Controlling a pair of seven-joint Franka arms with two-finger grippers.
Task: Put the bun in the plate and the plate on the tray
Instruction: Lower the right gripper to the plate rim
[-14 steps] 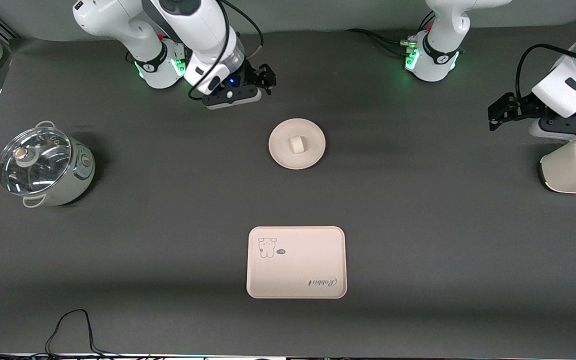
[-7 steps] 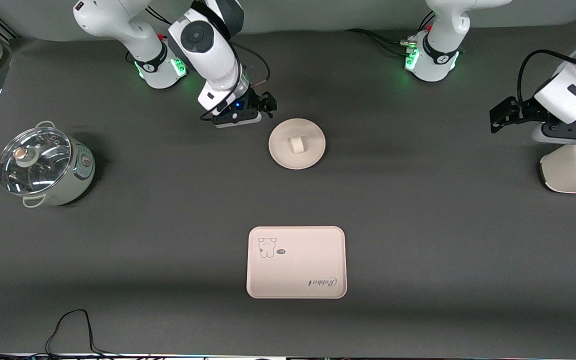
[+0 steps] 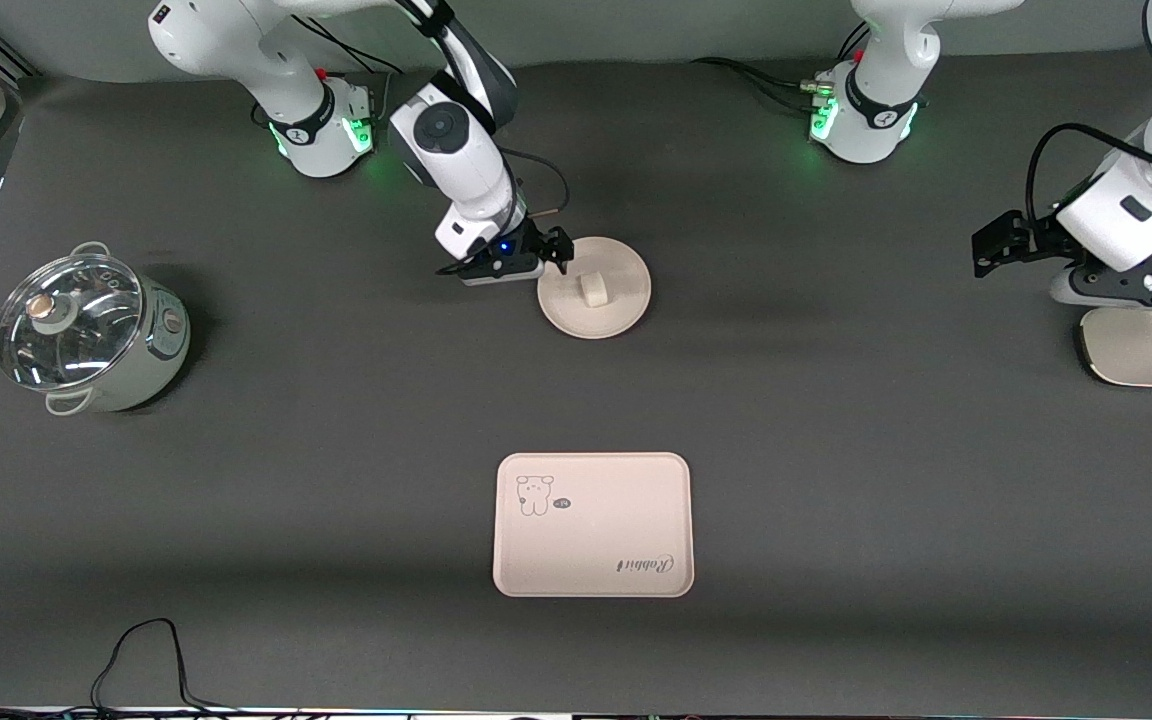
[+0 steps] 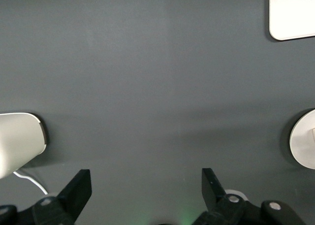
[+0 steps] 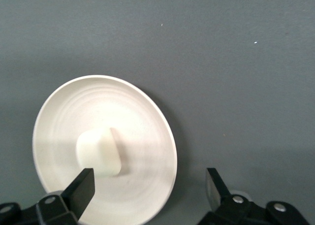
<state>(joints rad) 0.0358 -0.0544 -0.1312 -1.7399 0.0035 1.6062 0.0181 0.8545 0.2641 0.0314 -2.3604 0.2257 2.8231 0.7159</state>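
The small cream-white bun (image 3: pixel 593 289) is being cradled mid-plate (image 3: pixel 618 310), a round pale beige dish lying flat on the worktop. The cream rectangular tray (image 3: pixel 593 560), bear drawing and all, is sitting well apart, nearer the front camera.

A glass-lidded pot (image 3: pixel 86 333) sits at the right arm's end of the table (image 3: pixel 336 450). At the left arm's end stands a cream appliance (image 3: pixel 1146 345), possibly a toaster. A black cable (image 3: pixel 141 650) lies along the near edge.
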